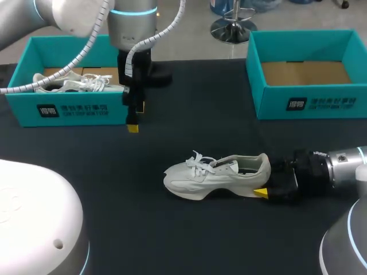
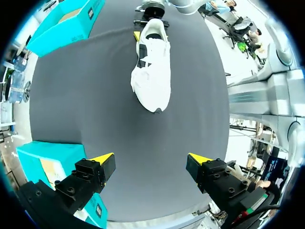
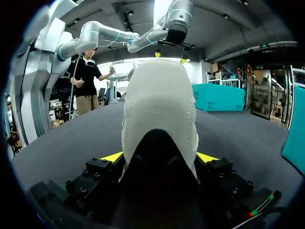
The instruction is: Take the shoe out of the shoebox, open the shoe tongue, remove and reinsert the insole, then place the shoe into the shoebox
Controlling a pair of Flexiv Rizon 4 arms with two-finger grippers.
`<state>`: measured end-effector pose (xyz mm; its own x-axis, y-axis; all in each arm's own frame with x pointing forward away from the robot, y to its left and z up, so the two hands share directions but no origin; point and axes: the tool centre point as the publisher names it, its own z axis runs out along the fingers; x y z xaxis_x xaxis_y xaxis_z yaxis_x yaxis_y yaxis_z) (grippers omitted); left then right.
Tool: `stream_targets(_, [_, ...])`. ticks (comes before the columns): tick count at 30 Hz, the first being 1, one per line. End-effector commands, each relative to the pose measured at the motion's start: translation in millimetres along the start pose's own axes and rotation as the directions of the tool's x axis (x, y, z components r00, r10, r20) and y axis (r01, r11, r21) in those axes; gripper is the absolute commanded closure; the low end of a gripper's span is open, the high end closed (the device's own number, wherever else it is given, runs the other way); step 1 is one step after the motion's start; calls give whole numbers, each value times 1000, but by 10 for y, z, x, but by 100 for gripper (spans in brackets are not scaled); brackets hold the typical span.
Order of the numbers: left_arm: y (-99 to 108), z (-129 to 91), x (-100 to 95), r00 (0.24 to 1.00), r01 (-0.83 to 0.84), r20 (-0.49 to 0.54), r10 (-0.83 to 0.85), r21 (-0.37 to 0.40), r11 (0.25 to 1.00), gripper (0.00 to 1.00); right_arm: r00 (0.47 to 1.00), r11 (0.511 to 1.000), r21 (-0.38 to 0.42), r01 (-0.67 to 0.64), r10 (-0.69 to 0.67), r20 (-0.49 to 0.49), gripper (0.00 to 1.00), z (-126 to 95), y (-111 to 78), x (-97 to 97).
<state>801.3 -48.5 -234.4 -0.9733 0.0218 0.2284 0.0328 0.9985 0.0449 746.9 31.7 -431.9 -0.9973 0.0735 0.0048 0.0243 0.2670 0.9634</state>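
Note:
A white shoe stands on its sole mid-table, toe to the left. My right gripper is at its heel, and in the right wrist view the heel fills the gap between the fingers, with a yellow tip pressed to each side; right gripper is shut on it. My left gripper hangs open and empty above the table, in front of the left shoebox. From the left wrist, the shoe lies well ahead of the open left gripper.
The left teal shoebox holds a second white shoe. An empty teal shoebox stands at the back right. Black cloth covers the table between the boxes and around the shoe.

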Motion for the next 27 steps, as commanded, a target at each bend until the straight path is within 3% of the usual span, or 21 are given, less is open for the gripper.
stream_targets(1, [-35,16,-49,982,179,68,-176,-43,983,0,1000,1000,3,0,0,2,100,36,-32,-6])
stream_targets(3, [-102,17,2,912,381,179,-368,-43,923,0,1000,1000,3,0,0,2,100,36,-32,-6])
stream_targets(9, [-404,-14,251,700,686,242,-672,34,727,0,1000,1000,3,0,0,2,100,36,-32,-6])
stream_targets(14, [-629,64,306,526,838,191,-828,46,543,0,1000,1000,3,0,0,2,100,36,-32,-6])
stream_targets(20, [-872,188,375,396,913,117,-911,59,405,0,1000,1000,3,0,0,2,100,36,-32,-6])
stream_targets(24, [-1000,257,428,280,950,58,-958,125,285,0,1000,1000,3,0,0,2,100,36,-32,-6])
stream_targets(27, [-1113,320,489,308,946,-8,-951,109,306,0,1000,1000,3,0,0,2,100,36,-32,-6])
